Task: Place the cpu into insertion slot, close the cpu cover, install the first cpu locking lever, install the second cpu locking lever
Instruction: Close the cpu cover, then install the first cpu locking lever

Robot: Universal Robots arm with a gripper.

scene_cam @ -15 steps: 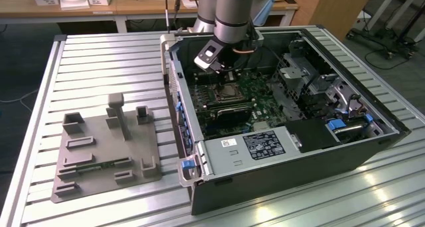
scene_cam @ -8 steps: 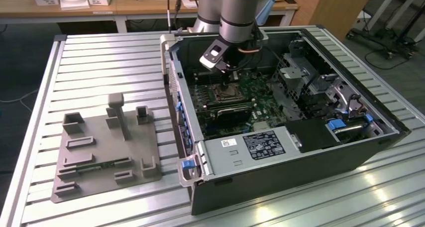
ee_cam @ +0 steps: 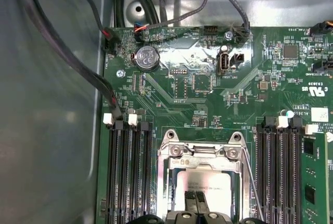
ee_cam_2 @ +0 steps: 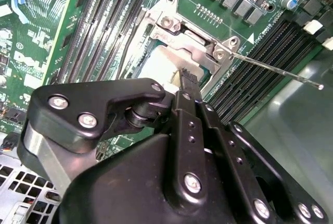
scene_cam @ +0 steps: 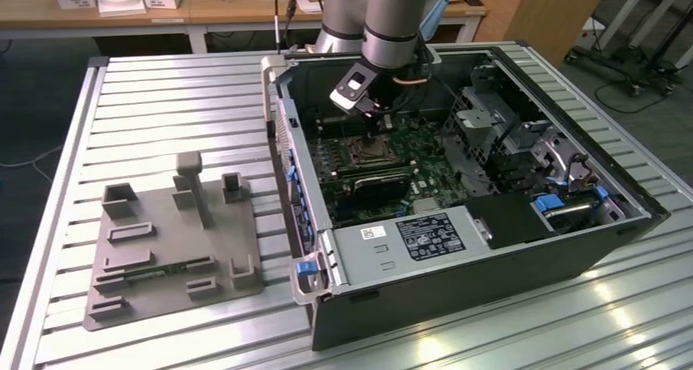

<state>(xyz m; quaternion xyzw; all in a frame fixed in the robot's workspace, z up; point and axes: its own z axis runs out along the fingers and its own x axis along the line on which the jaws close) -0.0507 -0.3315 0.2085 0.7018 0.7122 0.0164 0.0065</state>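
One gripper (ee_cam: pixel 196 199), closed up, touching printed cpu (ee_cam: pixel 209 182) within cpu cover (ee_cam: pixel 205 152).

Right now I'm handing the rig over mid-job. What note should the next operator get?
Gripper: shut, holding nothing, tips at the cpu; contact unclear.
Cpu: lying in the insertion slot.
Cpu cover: looks down around the cpu.
Locking lever: sticks out free, not latched; the other lever I cannot make out.
Done: cpu placed, cover apparently closed.
Left: the levers.
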